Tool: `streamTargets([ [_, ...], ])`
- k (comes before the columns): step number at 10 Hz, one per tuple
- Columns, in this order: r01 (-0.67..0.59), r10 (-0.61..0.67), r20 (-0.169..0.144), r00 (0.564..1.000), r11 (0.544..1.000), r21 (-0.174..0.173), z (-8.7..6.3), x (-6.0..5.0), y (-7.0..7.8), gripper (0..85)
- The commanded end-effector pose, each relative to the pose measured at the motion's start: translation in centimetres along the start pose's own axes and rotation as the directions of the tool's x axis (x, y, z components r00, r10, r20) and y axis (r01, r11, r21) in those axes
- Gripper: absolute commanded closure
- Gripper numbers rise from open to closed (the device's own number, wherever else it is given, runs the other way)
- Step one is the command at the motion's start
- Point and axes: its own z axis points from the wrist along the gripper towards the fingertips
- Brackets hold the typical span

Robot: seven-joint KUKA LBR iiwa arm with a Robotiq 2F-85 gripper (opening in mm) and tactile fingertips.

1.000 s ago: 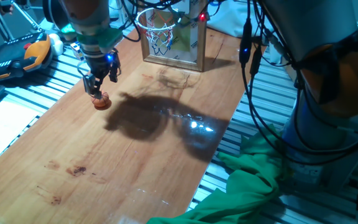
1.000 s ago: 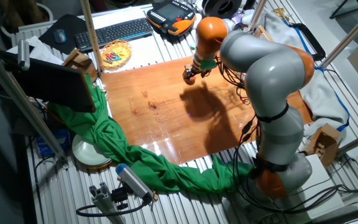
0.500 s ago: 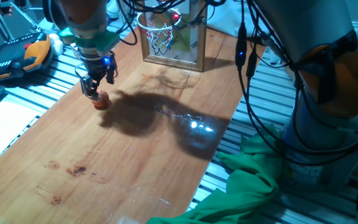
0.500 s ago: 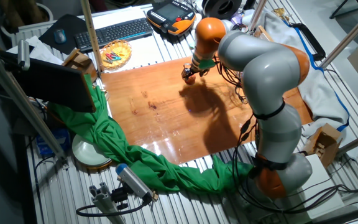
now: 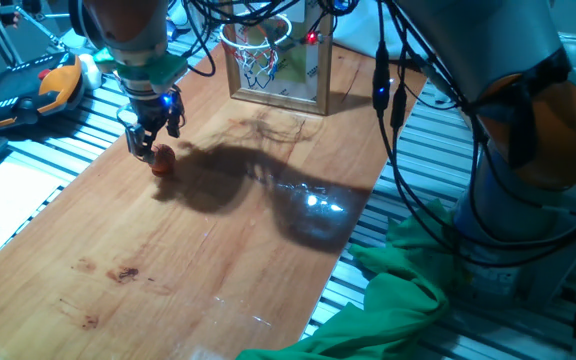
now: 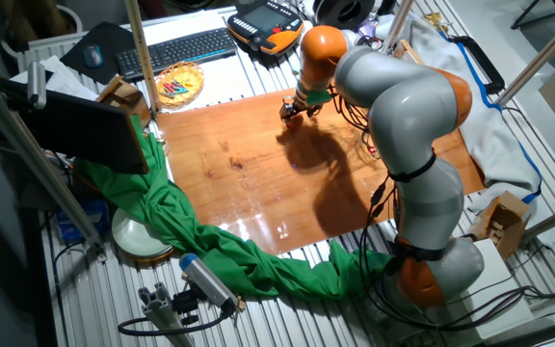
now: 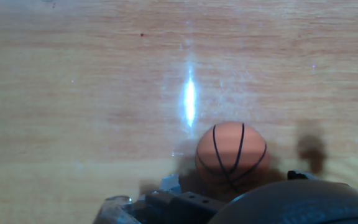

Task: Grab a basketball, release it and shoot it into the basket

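The basketball (image 5: 162,161) is a tiny orange ball with dark seams, lying on the wooden table top (image 5: 218,250) near its left edge. My gripper (image 5: 144,151) hangs just left of and slightly above the ball, fingers wide open, holding nothing. In the hand view the ball (image 7: 230,155) rests free on the wood at the lower middle, right beside dark parts of the hand (image 7: 185,202). The basket (image 5: 252,44), orange rim with a white-red-blue net on a wood-framed backboard (image 5: 303,65), stands at the far end of the table. The gripper also shows in the other fixed view (image 6: 291,112).
An orange-black teach pendant (image 5: 28,90) lies left of the table. Green cloth (image 5: 398,290) bunches at the right front edge. Cables (image 5: 393,80) hang over the right side. A keyboard (image 6: 176,48) and a bowl (image 6: 178,84) sit beyond the left edge.
My gripper has moved a little down and left. The ball has stayed at nearly the same spot on the table.
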Motion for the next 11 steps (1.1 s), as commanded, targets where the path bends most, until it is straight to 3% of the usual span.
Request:
streamTargets([
  [1, 0.001, -0.001, 0.0, 1.0, 1.0, 0.0, 0.1, -0.1, -0.1, 0.0],
  [7, 0.009, -0.009, -0.005, 1.0, 1.0, 0.004, 1.5, -1.4, -0.4, 0.0],
  [11, 0.011, -0.011, -0.003, 1.0, 1.0, 0.003, 2.2, -1.4, -0.2, 0.0],
])
